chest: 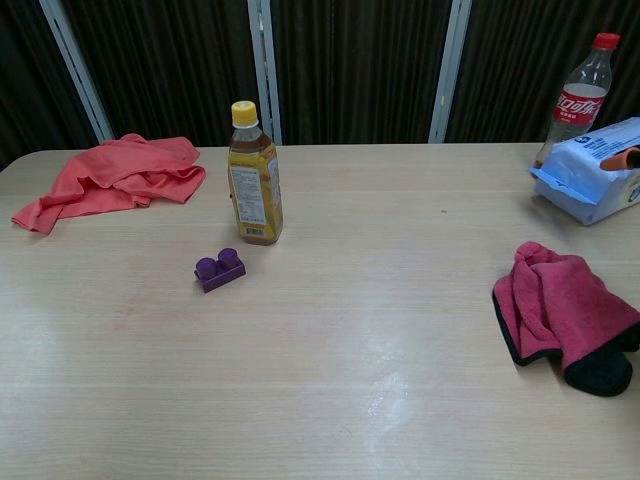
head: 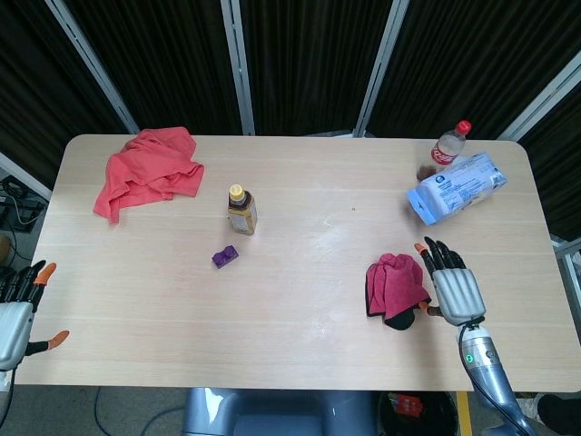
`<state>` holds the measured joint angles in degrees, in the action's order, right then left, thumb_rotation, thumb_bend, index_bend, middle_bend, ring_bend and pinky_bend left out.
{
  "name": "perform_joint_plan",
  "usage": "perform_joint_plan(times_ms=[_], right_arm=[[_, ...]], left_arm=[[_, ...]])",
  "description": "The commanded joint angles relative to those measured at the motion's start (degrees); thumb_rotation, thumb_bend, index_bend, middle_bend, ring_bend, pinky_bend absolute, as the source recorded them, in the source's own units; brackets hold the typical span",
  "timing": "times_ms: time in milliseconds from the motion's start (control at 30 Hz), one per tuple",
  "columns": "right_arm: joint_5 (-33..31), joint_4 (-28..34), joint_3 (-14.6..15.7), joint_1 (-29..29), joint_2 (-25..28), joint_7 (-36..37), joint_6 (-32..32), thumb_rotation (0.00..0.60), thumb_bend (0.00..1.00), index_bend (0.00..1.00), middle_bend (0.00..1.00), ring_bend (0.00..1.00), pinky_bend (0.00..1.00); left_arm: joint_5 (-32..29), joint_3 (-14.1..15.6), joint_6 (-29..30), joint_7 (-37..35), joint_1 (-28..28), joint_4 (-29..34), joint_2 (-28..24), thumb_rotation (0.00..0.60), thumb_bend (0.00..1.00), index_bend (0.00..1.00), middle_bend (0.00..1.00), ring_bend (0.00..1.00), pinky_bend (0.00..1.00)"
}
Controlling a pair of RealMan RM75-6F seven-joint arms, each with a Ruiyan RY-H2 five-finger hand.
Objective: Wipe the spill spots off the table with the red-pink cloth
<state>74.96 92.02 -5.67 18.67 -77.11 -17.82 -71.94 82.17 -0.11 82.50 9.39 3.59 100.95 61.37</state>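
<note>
Fingers of the right hand (head: 451, 287) are spread, holding nothing, just beside the red-pink cloth (head: 396, 288), which lies crumpled on the table (head: 300, 318); left hand (head: 15, 313) fingers likewise apart off the table's edge; two bottles, one purple block (head: 225, 257), one wipes pack (head: 456, 186), one coral cloth (head: 147, 170).

We see a pale wooden tabletop with rounded corners (head: 300, 345) filling most of the head view. Behind it, from ten to two o'clock, hang dark pleated curtains (head: 309, 64), split by slanted grey metal posts (head: 238, 68). Soft light glints off the wood near the centre.
</note>
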Motion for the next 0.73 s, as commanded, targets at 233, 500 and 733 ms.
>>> perform_joint_plan(times_ms=[233,500,733], right_arm=[[5.63,5.76,4.00,-6.04,9.44,1.15,-7.86,0.600,0.03,0.07,0.00,0.00,0.13],[14.58,2.11,7.50,-12.63,12.45,10.69,-17.98,0.600,0.03,0.06,0.00,0.00,0.13],[16.41,1.78,7.64,-12.92,11.69,10.87,-17.39,0.600,0.03,0.06,0.00,0.00,0.13]], left_arm=[[1.24,0.05,1.56,-0.02,-0.55,-0.17,0.22,0.600,0.00,0.00,0.00,0.00,0.00],[6.13,-0.01,5.88,-1.69,-1.36,-2.82,1.54,0.600,0.00,0.00,0.00,0.00,0.00],[5.53,-0.27,6.13,-1.93,-1.72,-3.08,1.54,0.600,0.00,0.00,0.00,0.00,0.00]])
